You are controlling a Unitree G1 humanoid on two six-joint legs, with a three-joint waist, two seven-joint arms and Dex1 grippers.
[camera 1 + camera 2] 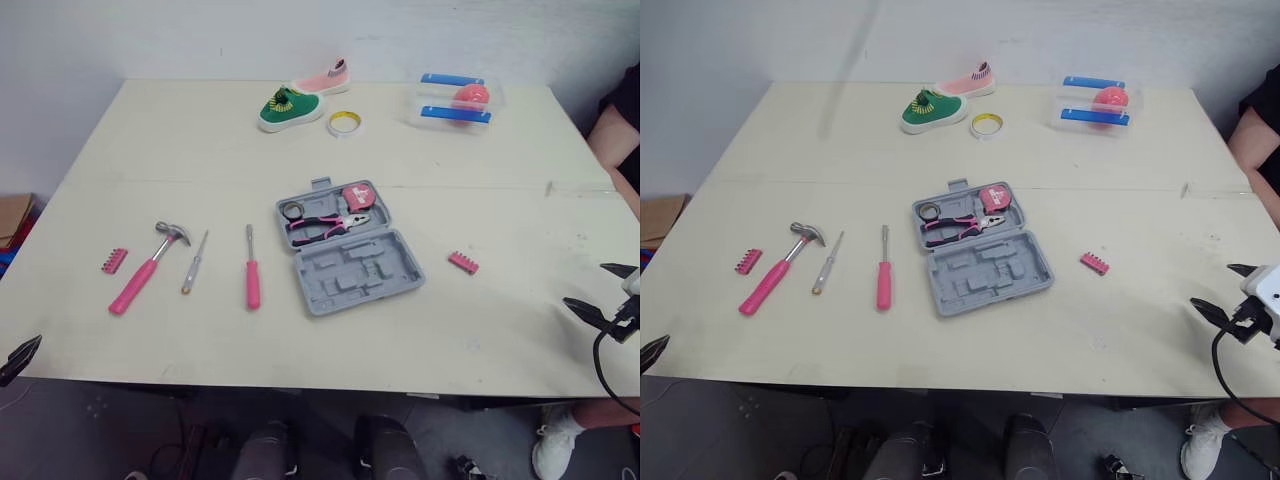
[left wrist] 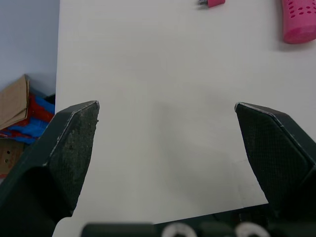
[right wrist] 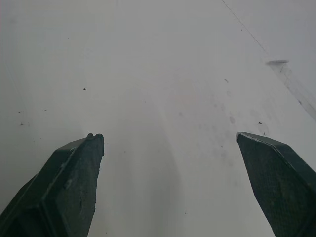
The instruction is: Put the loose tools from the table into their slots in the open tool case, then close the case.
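My left end effector (image 2: pixel 167 143) hangs spread open at the desk's (image 1: pixel 200 150) near edge. The hammer (image 1: pixel 147 268), small screwdriver (image 1: pixel 194 262) and pink screwdriver (image 1: pixel 251 268) lie lengthwise, handles toward me, left of the open tool case (image 1: pixel 350 250) at mid-desk. My right end effector (image 1: pixel 595 288) is spread open too.

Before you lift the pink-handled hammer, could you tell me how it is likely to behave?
The hammer looks rigid, so it should not flex. Its metal head probably outweighs the pink handle, so a mid-handle grip may let the head end dip. Lying flat on the table, its claw head should keep it from rolling.
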